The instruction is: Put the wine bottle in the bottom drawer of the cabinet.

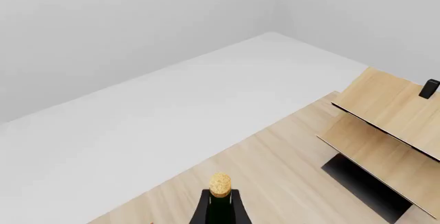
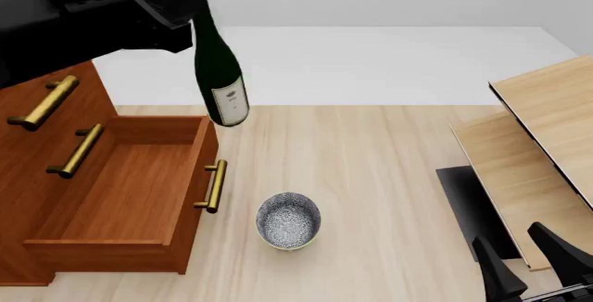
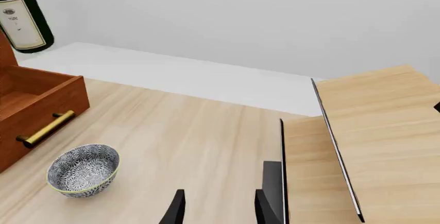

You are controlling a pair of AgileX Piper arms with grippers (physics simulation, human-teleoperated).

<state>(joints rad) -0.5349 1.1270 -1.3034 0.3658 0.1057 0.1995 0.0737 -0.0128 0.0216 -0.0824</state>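
Bowl sits just beside open bottom drawer, shelf unit well apart.

Table with cabinet, bowl

We see the pulled-out reddish-brown wooden bottom drawer open from above. The round blue-patterned bowl sits just beside its brass handle; the pale light-wood shelf unit stands well apart from the drawer.

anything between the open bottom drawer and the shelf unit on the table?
Only the bowl, standing just off the bottom drawer handle; from there to the shelf unit the tabletop is bare wood. Front view shows it, right wrist view agrees.
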